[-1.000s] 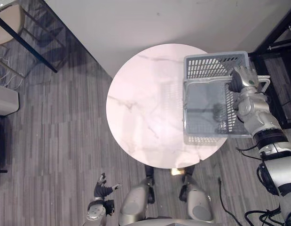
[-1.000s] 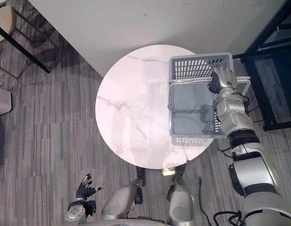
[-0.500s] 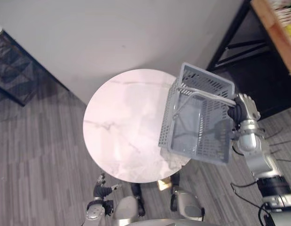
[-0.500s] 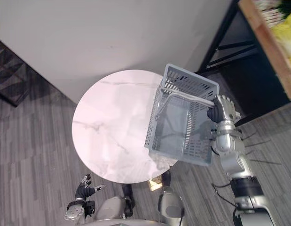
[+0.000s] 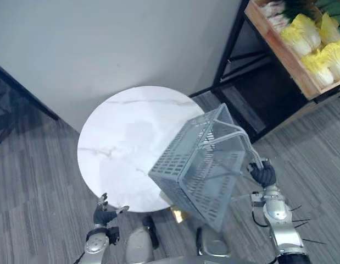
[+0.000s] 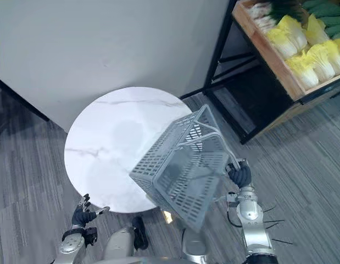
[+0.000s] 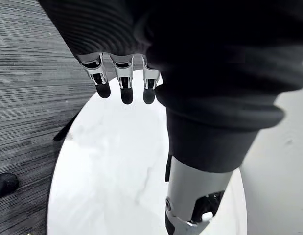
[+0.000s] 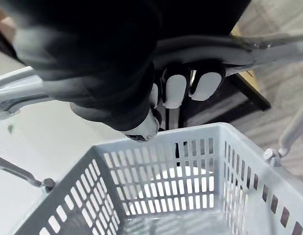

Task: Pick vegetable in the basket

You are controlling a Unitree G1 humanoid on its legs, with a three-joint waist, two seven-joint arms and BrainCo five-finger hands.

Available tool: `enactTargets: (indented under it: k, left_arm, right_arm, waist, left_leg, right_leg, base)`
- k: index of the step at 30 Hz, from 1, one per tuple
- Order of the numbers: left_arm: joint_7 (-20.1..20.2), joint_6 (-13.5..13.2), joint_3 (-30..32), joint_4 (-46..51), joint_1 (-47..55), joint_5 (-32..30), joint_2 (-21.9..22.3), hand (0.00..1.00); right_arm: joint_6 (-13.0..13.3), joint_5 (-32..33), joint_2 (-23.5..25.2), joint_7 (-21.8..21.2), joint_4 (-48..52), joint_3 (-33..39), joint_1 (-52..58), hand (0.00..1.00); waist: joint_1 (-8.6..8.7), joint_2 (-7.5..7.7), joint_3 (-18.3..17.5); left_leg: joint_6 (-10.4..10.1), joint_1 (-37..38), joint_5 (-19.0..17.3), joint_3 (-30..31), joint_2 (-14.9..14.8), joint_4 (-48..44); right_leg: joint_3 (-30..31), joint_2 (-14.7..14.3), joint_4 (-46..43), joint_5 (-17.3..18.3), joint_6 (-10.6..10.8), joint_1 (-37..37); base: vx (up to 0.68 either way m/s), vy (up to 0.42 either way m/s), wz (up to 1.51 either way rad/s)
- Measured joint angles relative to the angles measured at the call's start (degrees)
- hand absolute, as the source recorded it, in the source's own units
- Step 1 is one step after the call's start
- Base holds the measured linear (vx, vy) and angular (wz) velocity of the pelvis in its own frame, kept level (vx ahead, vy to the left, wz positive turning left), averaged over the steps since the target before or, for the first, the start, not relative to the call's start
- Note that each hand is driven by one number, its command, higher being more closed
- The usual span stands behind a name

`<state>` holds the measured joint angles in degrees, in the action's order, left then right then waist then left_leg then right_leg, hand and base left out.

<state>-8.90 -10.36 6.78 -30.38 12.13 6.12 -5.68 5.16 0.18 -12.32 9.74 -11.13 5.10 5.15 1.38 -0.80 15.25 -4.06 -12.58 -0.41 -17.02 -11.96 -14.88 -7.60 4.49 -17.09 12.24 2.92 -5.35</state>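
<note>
You held the grey basket (image 5: 197, 171) by its handle (image 8: 268, 46) with the right hand (image 5: 262, 174). In the right wrist view the fingers (image 8: 176, 90) were curled around the handle bar, so the grip looked closed and firm. The basket hung in the air, strongly tilted. One part was over the edge of the round marble table (image 5: 117, 148) and the other part was over the floor, and it did not rest on the table. I could see no vegetable inside it, so I judge it was empty.

Your left hand (image 5: 104, 212) was low, beside the near edge of the table. Its fingers (image 7: 123, 83) were straight and loose, and it held nothing.

The vegetables lay in a wooden crate (image 5: 279, 53) on the black shelf frame (image 5: 232, 45), at the far right and well apart from the basket. There were pale yellow cabbages (image 5: 304, 34) and some dark green ones (image 6: 323, 11) behind them.

In my judgement the task was only in its first part. The basket was in hand, but no vegetable was picked yet. What was left for you was to bring the basket near the shelf, take one vegetable with the free left hand, and put it inside. I would make the basket level first, because with such a tilt a vegetable could roll out.
</note>
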Motion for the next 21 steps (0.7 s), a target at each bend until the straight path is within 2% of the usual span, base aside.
enactTargets:
  k: [1,2,3,4,5,6,7,8,9,10,12,16,19,21]
  left_arm:
    - [0.02,-0.04,-0.39,0.8,0.86,0.49,0.01,0.0]
    - [0.03,-0.07,-1.17,1.7,1.66,0.58,-0.1,0.0]
    - [0.12,-0.08,-2.4,2.05,2.17,0.56,0.08,0.0]
    - [0.17,-0.07,-2.75,2.38,2.68,0.55,0.24,0.0]
    - [0.21,-0.08,-2.75,3.54,3.7,0.56,0.49,0.0]
    - [0.21,-0.09,-2.73,4.03,4.47,0.59,0.5,0.0]
    - [0.18,-0.09,-2.69,5.08,5.33,0.92,0.5,0.0]
    - [0.18,-0.16,-2.72,5.72,5.7,1.09,0.61,0.0]
    - [0.16,-0.16,-2.71,5.71,5.75,1.13,0.75,0.0]
    - [0.18,-0.2,-2.87,5.96,5.42,1.65,1.15,0.0]
    - [0.13,-0.2,-3.38,6.24,4.24,2.21,1.08,0.0]
    - [0.08,-0.15,-4.64,7.07,3.76,2.18,1.06,0.0]
    - [0.04,-0.13,-4.81,11.16,3.93,2.14,1.07,0.0]
    - [0.03,-0.16,-4.81,13.7,3.45,2.02,1.06,0.0]
  right_arm:
    - [-0.01,0.16,0.7,0.11,-0.91,0.01,0.41,1.0]
    - [-0.03,0.52,0.82,0.15,-1.02,0.01,1.37,1.0]
    - [-0.04,1.28,0.77,0.16,-1.03,0.77,1.72,1.0]
    - [-0.11,1.39,0.77,0.21,-1.03,1.24,1.65,1.0]
    - [-0.12,1.46,1.15,0.23,-1.01,1.88,1.58,1.0]
    - [-0.12,1.55,1.36,0.31,-1.0,2.07,1.69,1.0]
    - [-0.12,1.99,1.82,0.4,-0.98,2.25,1.82,1.0]
    - [-0.11,2.47,2.42,0.45,-0.87,2.26,1.91,1.0]
    - [-0.12,2.7,2.64,0.47,-0.86,2.3,1.97,1.0]
    - [-0.14,3.64,3.56,0.46,-0.86,2.89,2.15,1.0]
    - [-0.15,4.57,5.64,1.01,-0.77,5.09,3.34,1.0]
    - [-0.19,8.17,7.45,2.81,-0.77,8.52,5.82,1.0]
    - [-0.18,10.79,8.63,3.92,-0.59,10.39,8.07,1.0]
    - [-0.28,11.72,9.72,3.95,1.29,10.51,8.94,1.0]
  waist:
    - [-0.21,-0.02,0.01]
    - [-0.5,0.41,-0.16]
    - [-0.46,0.37,-0.08]
    - [-0.46,0.44,-0.01]
    - [-0.41,-0.26,-0.41]
    - [-0.42,-0.26,-0.43]
    - [-0.3,-0.22,-0.3]
    - [-0.34,-0.87,-0.7]
    - [-0.25,-0.9,-0.7]
    - [0.58,-1.74,-1.12]
    - [0.92,-1.0,-1.3]
    - [0.94,-0.89,-1.36]
    - [1.3,-0.56,-1.21]
    - [1.6,-0.55,-1.2]
  left_leg:
    - [-0.86,0.64,1.28,0.92,-0.16,0.37]
    - [-2.32,0.85,3.75,2.52,0.28,1.17]
    - [-2.65,0.91,4.66,4.46,0.81,1.59]
    - [-2.28,0.73,3.76,5.21,0.88,0.14]
    - [-2.72,0.97,1.09,6.44,1.08,-3.28]
    - [-2.97,1.25,-0.53,6.79,1.18,-5.02]
    - [-3.48,2.58,-3.8,7.87,1.48,-7.42]
    - [-3.31,5.0,-6.51,9.1,2.18,-6.92]
    - [-3.0,6.3,-7.37,9.09,2.26,-5.3]
    - [-2.55,9.11,-8.41,8.86,2.26,0.58]
    - [-2.45,9.98,-8.03,8.71,3.07,3.48]
    - [-1.81,10.53,-7.96,6.4,3.26,3.99]
    - [-1.03,12.21,-8.56,1.9,3.28,3.71]
    - [-0.96,13.45,-10.31,-1.33,2.77,2.5]
  right_leg:
    - [-0.13,-0.62,-0.78,-0.01,-0.21,-0.08]
    - [-0.27,-0.38,-1.58,0.68,-1.53,-0.6]
    - [-0.31,-0.05,-1.73,0.52,-2.45,-1.28]
    - [0.05,-0.13,-1.69,0.13,-2.69,-1.86]
    - [1.24,-0.31,-1.65,-0.78,-3.12,-2.5]
    - [1.77,-0.46,-1.6,-1.2,-3.13,-2.98]
    - [2.84,-1.0,-1.38,-1.85,-3.2,-3.47]
    - [3.94,-1.71,-1.23,-2.34,-3.32,-3.95]
    - [4.18,-2.04,-1.2,-2.56,-3.12,-4.06]
    - [3.9,-2.56,-1.06,-2.9,-2.6,-4.08]
    - [3.81,-2.04,0.2,-3.79,-1.79,-3.96]
    - [5.51,-1.92,3.99,-6.69,-0.61,-2.86]
    - [9.84,-2.91,5.22,-8.24,-0.15,-2.97]
    - [13.01,-4.18,5.19,-8.88,0.02,-3.25]
  base:
    - [-0.26,-0.208,0.04]
    - [-0.26,-0.202,0.04]
    - [-0.22,-0.139,-0.02]
    - [-0.17,-0.087,-0.24]
    - [-0.1,-0.033,-0.36]
    - [-0.11,-0.018,-0.49]
    - [-0.09,0.021,-0.52]
    - [-0.1,0.057,-0.49]
    - [-0.08,0.094,-0.3]
    - [-0.07,0.114,0.02]
    - [-0.05,0.09,0.08]
    - [0.02,0.087,-0.29]
    - [0.05,0.086,-0.78]
    - [0.01,0.054,-0.88]
